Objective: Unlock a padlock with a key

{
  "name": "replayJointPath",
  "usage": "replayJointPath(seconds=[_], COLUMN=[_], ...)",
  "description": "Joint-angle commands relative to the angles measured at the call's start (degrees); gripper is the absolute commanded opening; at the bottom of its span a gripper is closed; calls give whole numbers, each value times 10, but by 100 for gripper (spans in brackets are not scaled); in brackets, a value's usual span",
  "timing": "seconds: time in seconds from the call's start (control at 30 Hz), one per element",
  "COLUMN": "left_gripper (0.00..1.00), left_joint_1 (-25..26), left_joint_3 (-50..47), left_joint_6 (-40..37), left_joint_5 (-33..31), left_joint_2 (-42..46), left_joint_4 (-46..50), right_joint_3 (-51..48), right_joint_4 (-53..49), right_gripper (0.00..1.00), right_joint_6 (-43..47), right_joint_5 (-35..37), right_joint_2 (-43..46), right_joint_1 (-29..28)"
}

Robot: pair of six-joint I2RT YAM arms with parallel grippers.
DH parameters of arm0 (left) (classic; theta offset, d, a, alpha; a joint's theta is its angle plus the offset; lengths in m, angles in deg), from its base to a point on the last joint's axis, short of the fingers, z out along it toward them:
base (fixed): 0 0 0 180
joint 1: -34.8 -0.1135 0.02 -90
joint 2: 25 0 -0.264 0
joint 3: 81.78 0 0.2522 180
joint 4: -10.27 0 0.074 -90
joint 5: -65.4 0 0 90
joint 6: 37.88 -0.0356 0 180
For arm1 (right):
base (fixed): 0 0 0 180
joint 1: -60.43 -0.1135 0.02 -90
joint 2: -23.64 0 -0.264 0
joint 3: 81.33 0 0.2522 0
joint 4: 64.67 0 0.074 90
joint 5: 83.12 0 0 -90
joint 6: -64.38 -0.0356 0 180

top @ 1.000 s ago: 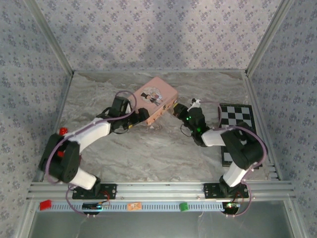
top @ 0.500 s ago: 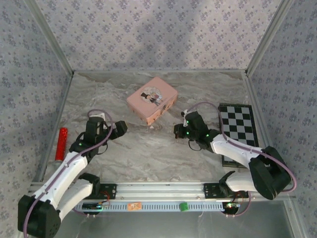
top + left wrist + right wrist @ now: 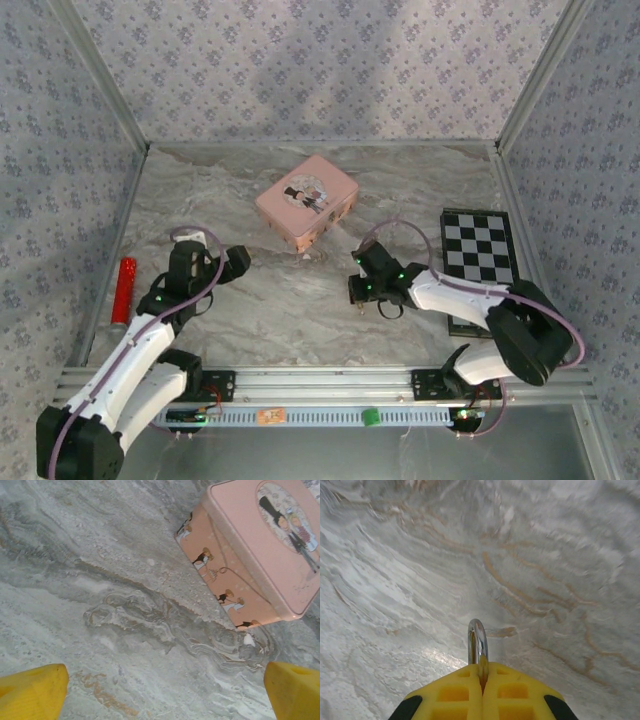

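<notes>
I'm seeing a red cylinder [image 3: 122, 290] lying along the left edge of the grey marbled tabletop [image 3: 300, 320]. The left gripper [image 3: 237, 261] is sitting to the right of it, front-left of the table, over bare marble. On the left wrist cam its yellow fingertips [image 3: 32, 692] are showing at opposite bottom corners, so the jaws are standing wide apart with nothing between them.

A pink rectangular tin box [image 3: 306, 200] with a cartoon couple on the lid is resting mid-table toward the back, well apart from the left gripper. The left wrist cam is looking at its near corner.

The right gripper [image 3: 356, 290] is sitting right of centre, in front of the tin and clear of it. On the right wrist cam its yellow fingers are pressing together on a small padlock [image 3: 477, 642]. The thin silver shackle loop is poking out past the tips over bare marble. The body is hidden between the fingers, so I can't tell its state.

A black-and-white checkered mat [image 3: 480, 250] is lying flat at the right edge, with the right arm crossing its near end.
</notes>
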Motion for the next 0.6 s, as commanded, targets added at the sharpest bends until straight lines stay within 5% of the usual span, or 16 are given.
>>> replayJointPath(seconds=[0.0, 0.2, 0.57], left_gripper=[100, 100, 100], left_joint_1=[-6, -10, -18], left_joint_3=[-2, -4, 1], left_joint_6=[-12, -14, -17], left_joint_5=[-10, -15, -24], left_joint_2=[11, 18, 21], left_joint_4=[0, 5, 5], right_joint_3=[32, 50, 61], right_joint_4=[7, 8, 4], right_gripper=[0, 0, 22], right_joint_6=[-14, -12, 3], right_joint_5=[8, 7, 6], right_joint_2=[-25, -57, -64], right_joint_1=[-16, -29, -40])
